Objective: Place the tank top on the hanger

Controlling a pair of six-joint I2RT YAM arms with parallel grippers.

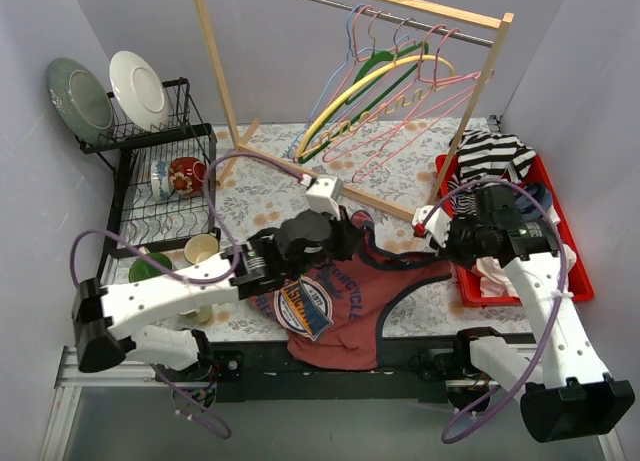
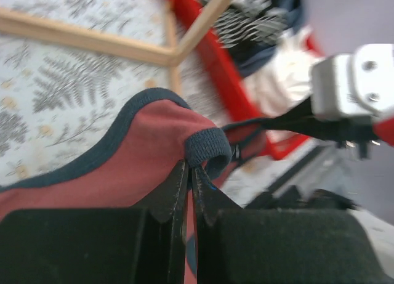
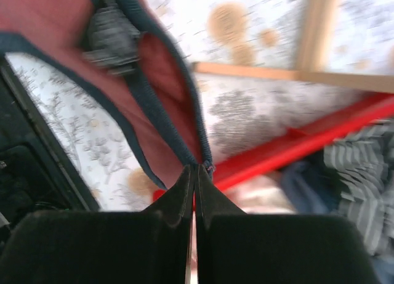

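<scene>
- The tank top [image 1: 345, 316] lies on the flowered table [image 1: 270, 146] near the front edge, between the two arms, its hem hanging over the edge.
- The left gripper [image 2: 189, 170] is pinched tight on the navy trim at one shoulder, with a fold of rust-red cloth bunched above its fingers.
- The right gripper [image 3: 196, 170] is also closed, nipping the navy edge of the other strap, which runs taut away from it.
- Both shoulders are lifted well up, and the neckline is stretched between the two grippers.
- The hanger [image 1: 325, 96] hangs on the wooden rack [image 1: 440, 8] at the back, well apart from the shirt, among pink, green and yellow ones.
- A red tray [image 1: 480, 301] of clothes sits just beside the right gripper.
</scene>
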